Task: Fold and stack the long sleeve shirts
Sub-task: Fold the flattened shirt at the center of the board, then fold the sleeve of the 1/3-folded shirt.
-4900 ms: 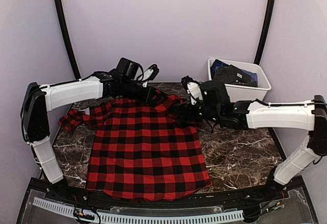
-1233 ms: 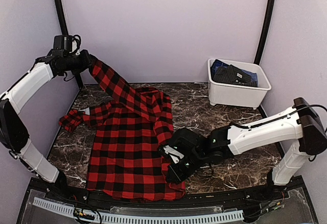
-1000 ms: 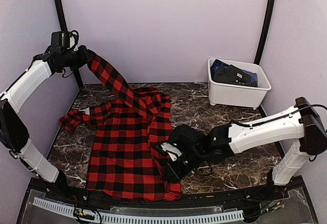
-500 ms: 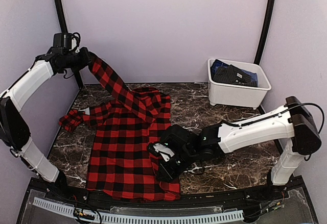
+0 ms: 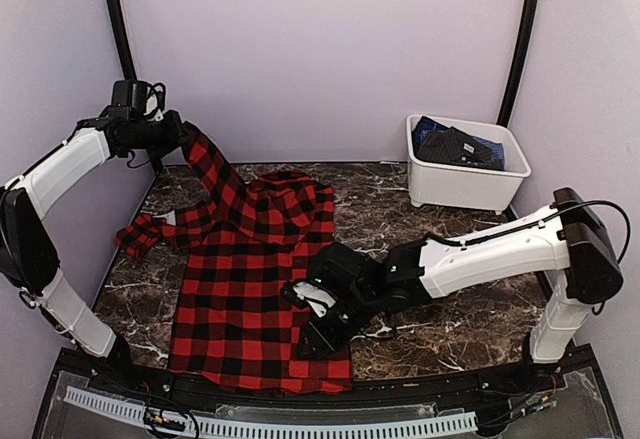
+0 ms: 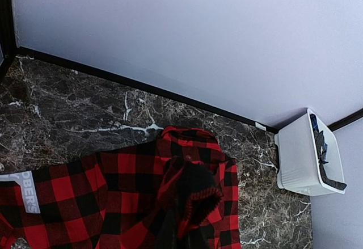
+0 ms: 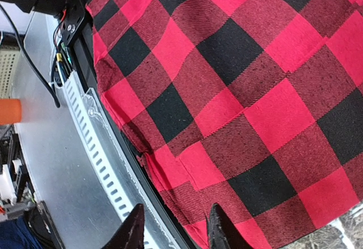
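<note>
On the dark marble table [image 5: 455, 304] a red-and-black checked shirt [image 5: 240, 294] lies partly folded, its right side turned over, hem toward the near edge. The left gripper [image 5: 177, 137] is raised at the far left, clamped on one sleeve [image 5: 213, 174], which rises off the table to it. The right gripper [image 5: 310, 334] sits low over the shirt's near right corner, its fingers [image 7: 135, 229] spread with nothing between them — a white tub [image 5: 465, 187] of dark clothes stands well apart, far right.

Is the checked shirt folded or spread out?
Partly folded: the shirt has its right side turned over the body, one sleeve lies out on the table, the left gripper holds the other up.
</note>
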Robot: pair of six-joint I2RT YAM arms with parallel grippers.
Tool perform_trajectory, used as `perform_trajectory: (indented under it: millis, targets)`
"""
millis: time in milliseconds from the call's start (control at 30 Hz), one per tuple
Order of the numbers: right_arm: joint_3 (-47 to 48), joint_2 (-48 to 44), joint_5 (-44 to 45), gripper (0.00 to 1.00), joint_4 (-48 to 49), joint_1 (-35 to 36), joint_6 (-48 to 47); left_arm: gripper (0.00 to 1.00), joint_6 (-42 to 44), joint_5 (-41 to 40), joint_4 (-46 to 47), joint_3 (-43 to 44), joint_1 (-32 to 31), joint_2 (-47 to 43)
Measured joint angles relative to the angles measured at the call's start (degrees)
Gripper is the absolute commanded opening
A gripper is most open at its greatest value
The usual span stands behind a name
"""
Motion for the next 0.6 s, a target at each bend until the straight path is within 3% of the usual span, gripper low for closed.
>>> perform_trajectory:
  millis: [333, 500, 600]
  targets:
    - [0.0, -2.8, 1.9, 0.48, -1.9, -2.0, -0.3, 0.00, -1.2, 9.5, 1.9, -4.3, -0.2, -1.4]
    - [-1.7, -12.5, 6.8, 0.50, -1.6, -9.5, 0.0, 0.00, 0.0, 16.1, 3.1, -6.4, -3.3, -1.8]
    - [-2.8, -17.3, 11.0, 0.52, 0.2, -13.8, 0.4, 0.00, 2.0, 18.9, 3.0, -7.2, -8.2, -1.8]
